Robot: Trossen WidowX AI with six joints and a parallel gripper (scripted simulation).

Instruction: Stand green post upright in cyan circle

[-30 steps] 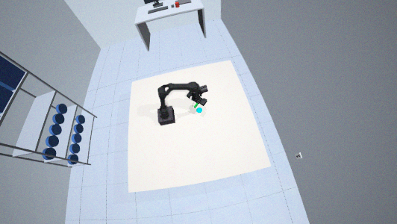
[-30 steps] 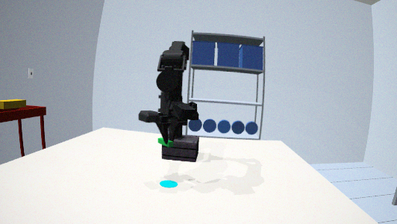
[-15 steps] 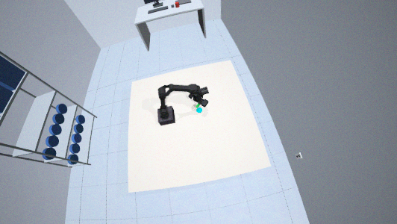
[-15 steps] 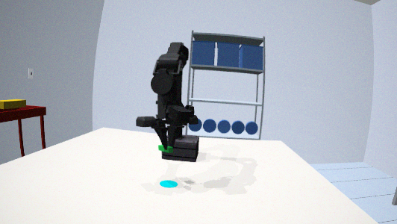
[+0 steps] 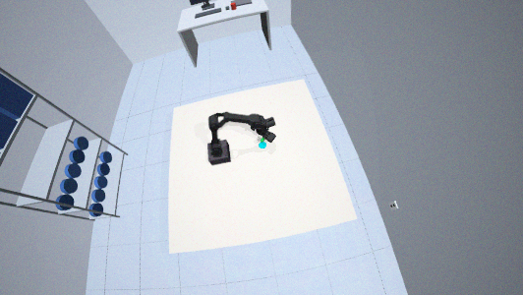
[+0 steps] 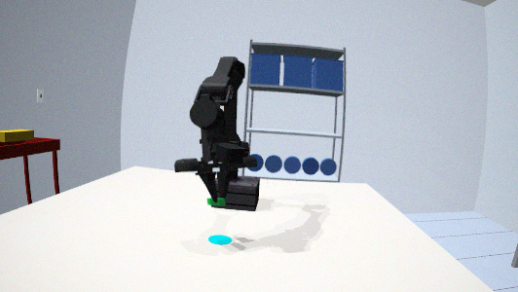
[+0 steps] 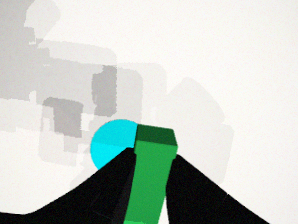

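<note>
The green post (image 5: 262, 140) (image 6: 211, 201) (image 7: 151, 175) is held in the air above the table and looks about level in the exterior view. My gripper (image 6: 216, 200) (image 7: 150, 160) is shut on it, with a black finger on each side of the post in the wrist view. The flat cyan circle (image 5: 262, 146) (image 6: 220, 239) (image 7: 111, 142) lies on the pale surface, below the gripper in the exterior view. In the wrist view it shows left of the post's end, partly hidden by the post and the left finger.
The arm's dark base (image 5: 218, 152) (image 6: 242, 194) stands on the pale table top (image 5: 256, 206) (image 6: 341, 234). Grey shadows of the arm fall around the circle. A shelf rack (image 6: 295, 91), a white desk (image 5: 223, 19) and a red table (image 6: 46, 144) stand beyond the table top.
</note>
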